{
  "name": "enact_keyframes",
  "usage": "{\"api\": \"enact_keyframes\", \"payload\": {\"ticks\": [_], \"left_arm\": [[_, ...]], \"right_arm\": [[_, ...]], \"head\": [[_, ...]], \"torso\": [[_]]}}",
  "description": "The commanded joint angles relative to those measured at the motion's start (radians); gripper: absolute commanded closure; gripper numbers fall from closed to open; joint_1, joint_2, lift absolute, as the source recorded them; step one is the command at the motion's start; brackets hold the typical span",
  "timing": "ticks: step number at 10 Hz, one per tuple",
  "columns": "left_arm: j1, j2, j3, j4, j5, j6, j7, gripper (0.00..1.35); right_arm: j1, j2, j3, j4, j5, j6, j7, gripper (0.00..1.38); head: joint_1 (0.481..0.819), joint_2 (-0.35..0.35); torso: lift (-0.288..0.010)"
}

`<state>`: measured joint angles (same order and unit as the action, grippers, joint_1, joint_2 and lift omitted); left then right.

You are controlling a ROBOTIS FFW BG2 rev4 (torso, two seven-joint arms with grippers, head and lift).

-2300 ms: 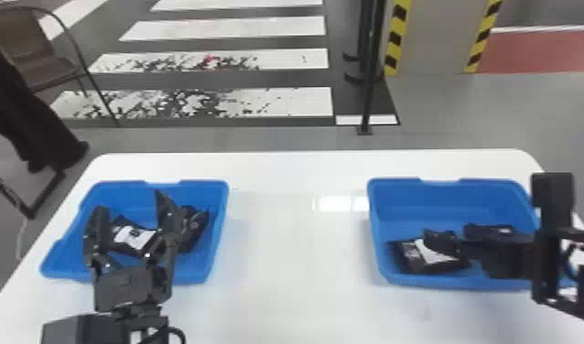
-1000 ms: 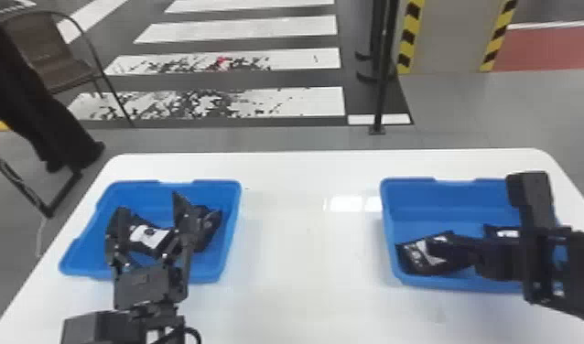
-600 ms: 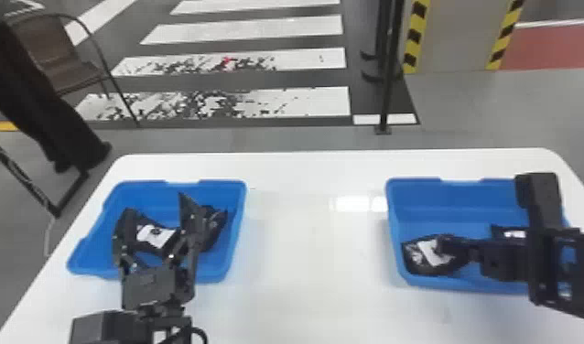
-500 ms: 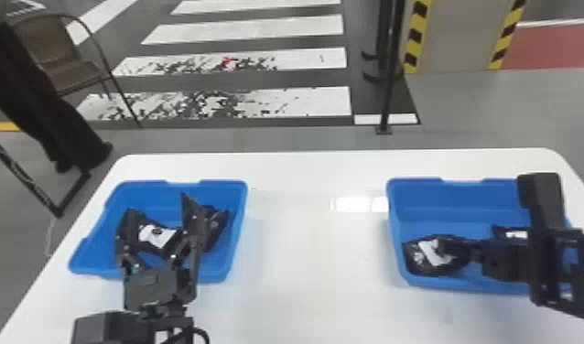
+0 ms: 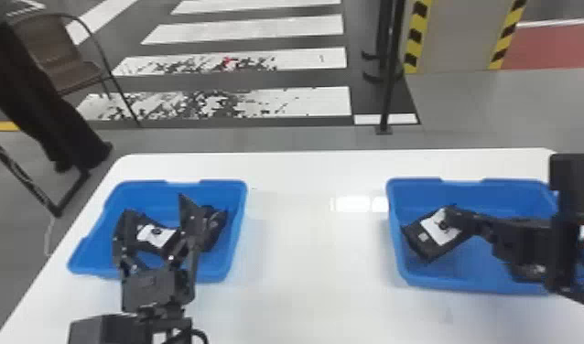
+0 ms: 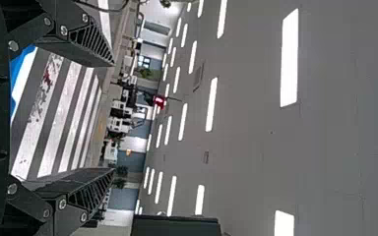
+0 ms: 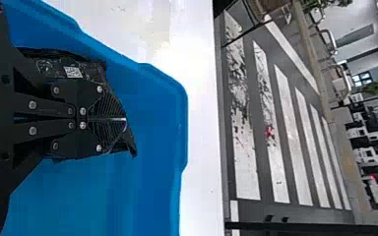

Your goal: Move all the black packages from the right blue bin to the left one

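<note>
the right gripper (image 5: pixel 452 214), closed on a black package (image 5: pixel 435 238) (white label visible), is now raised higher within the right bin (image 5: pixel 511 194). the left gripper (image 5: pixel 154 206) stands open at the left bin (image 5: pixel 142 196).

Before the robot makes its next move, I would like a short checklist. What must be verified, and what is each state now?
1. Right gripper closed on the labelled black package: ok.
2. That package outside the right blue bin: not ok.
3. No other package hidden under the right arm: cannot tell.
4. Free space in the left blue bin: ok.
5. Left gripper away from the left bin: not ok.
</note>
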<state>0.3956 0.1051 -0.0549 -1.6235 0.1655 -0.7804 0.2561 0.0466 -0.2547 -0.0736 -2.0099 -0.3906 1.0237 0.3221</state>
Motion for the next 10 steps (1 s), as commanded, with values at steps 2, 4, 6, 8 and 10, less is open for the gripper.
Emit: {"api": "enact_keyframes", "payload": {"ticks": [2, 4, 6, 8, 10], "left_arm": [[-0.003, 0.001, -0.009, 0.0, 0.0, 0.0, 0.0, 0.31], [-0.003, 0.001, -0.011, 0.0, 0.0, 0.0, 0.0, 0.31], [-0.003, 0.001, -0.013, 0.0, 0.002, 0.0, 0.0, 0.31], [-0.003, 0.001, -0.013, 0.0, 0.002, 0.0, 0.0, 0.31], [-0.003, 0.001, -0.013, 0.0, 0.002, 0.002, 0.0, 0.31]], "right_arm": [[0.01, -0.001, -0.032, -0.036, -0.006, 0.019, 0.0, 1.18], [0.007, -0.008, -0.042, -0.014, -0.012, 0.051, 0.014, 1.03], [0.007, -0.009, -0.042, -0.021, 0.014, 0.051, 0.021, 0.32], [-0.012, -0.009, -0.036, -0.009, 0.062, 0.066, 0.023, 0.12], [-0.091, -0.024, 0.03, 0.116, 0.06, 0.068, 0.043, 0.1]], "head": [[0.695, 0.118], [0.695, 0.105], [0.695, 0.096], [0.695, 0.09], [0.695, 0.081]], "torso": [[-0.154], [-0.154], [-0.154], [-0.154], [-0.154]]}}
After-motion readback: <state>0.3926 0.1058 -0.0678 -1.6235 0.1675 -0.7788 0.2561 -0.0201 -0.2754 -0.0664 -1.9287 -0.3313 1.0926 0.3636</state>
